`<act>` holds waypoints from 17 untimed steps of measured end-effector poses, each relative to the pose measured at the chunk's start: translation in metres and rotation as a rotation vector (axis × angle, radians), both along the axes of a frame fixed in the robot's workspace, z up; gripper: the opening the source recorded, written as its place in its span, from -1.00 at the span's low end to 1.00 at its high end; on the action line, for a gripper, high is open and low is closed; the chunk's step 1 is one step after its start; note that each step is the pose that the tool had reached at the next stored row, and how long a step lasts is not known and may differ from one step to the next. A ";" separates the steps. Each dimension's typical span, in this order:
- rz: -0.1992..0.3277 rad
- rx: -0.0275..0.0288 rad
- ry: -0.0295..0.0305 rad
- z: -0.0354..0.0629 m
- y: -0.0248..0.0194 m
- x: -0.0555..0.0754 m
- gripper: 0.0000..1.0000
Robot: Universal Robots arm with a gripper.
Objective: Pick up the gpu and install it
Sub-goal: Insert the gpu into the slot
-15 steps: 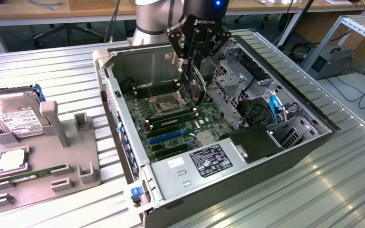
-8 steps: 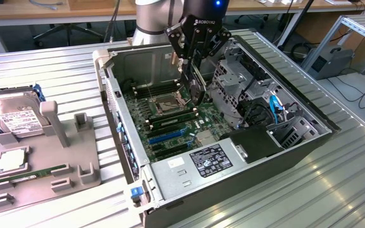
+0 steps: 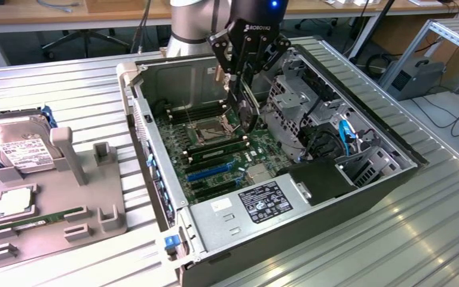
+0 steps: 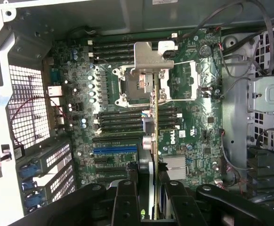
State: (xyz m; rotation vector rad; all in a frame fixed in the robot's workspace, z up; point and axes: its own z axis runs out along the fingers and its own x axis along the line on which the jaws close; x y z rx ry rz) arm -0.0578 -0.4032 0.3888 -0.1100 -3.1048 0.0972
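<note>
The open computer case (image 3: 143, 119) lies on its side on a ribbed metal table (image 3: 70, 89), its sheet-metal walls forming a deep box around the green motherboard (image 3: 213, 158). Room inside is tight toward the exterior view's right, where a perforated steel drive cage (image 3: 293, 101) and loose black and blue cables crowd the board's edge. It is freer toward the exterior view's left, over the rows of long slots. The black gripper (image 3: 244, 75) hangs in the upper centre of the exterior view, just inside the case's far wall. Its fingers are clamped on the gpu (image 3: 248, 110) — a thin, flat, dark card held on edge, hanging straight below the fingertips above the square metal CPU socket (image 3: 211, 128). In the wrist view the gripper (image 4: 150, 188) pinches the gpu (image 4: 155, 117) from both sides. The card shows there as a narrow line crossing the socket (image 4: 144, 82) and the black memory slots, with a blue slot (image 4: 115, 151) just beside it. At the exterior view's left edge, well apart from the case, a grey moulded fixture (image 3: 94, 203) carries a silver hard drive (image 3: 22, 149) with a white label and a narrow green memory stick (image 3: 50, 218).
</note>
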 end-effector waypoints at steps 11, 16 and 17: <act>0.082 -0.0001 0.0000 0.0000 0.0000 0.000 -0.47; 0.128 0.0000 0.0000 0.0000 0.0000 0.000 -0.47; 0.134 0.0000 0.0000 0.0000 0.0000 0.000 -0.47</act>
